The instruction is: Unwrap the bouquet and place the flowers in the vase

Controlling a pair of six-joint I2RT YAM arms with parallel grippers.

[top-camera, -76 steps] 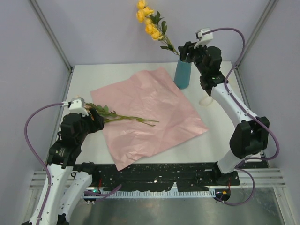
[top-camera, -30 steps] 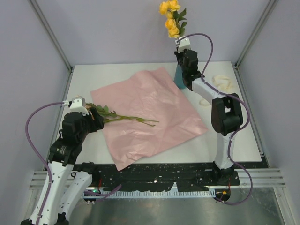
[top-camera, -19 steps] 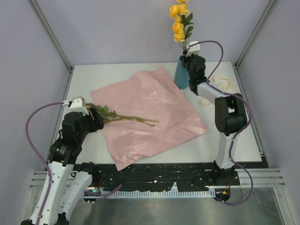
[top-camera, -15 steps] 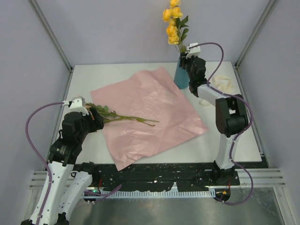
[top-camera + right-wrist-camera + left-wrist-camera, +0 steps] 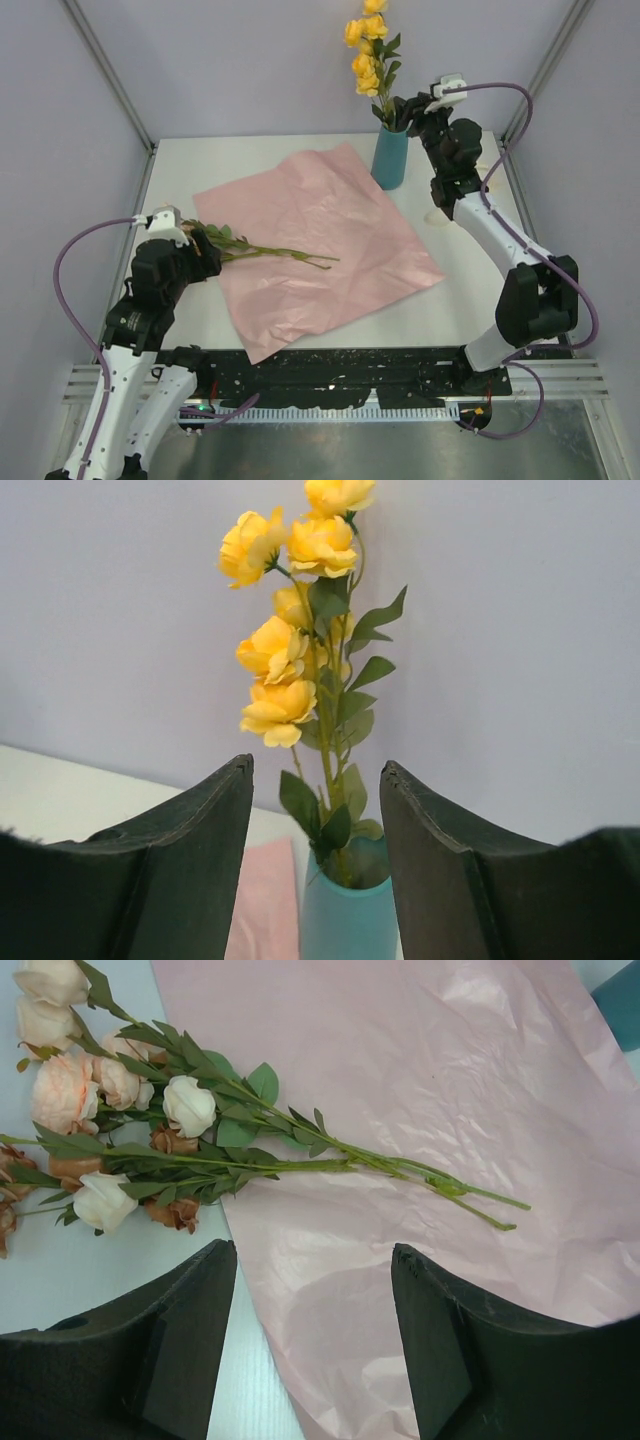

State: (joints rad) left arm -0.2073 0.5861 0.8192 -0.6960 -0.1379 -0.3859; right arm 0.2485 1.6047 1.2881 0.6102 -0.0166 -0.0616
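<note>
Vase point(image 5: 390, 158) stands at back of table point(image 5: 200, 165), just off far corner of pink paper point(image 5: 320, 245). Yellow flowers point(image 5: 368, 50) stand upright in it, blooms well above rim. R gripper point(image 5: 315, 767) is just right of vase, near rim height, jaws apart, gripping nothing. Other flowers point(image 5: 190, 1145) lie well front-left of vase, blooms on table, stem ends on paper. L gripper point(image 5: 312, 1252) hovers by them, jaws apart, empty.

Flowers point(image 5: 215, 1145) (stems only) on pink paper point(image 5: 430, 1080).
</note>
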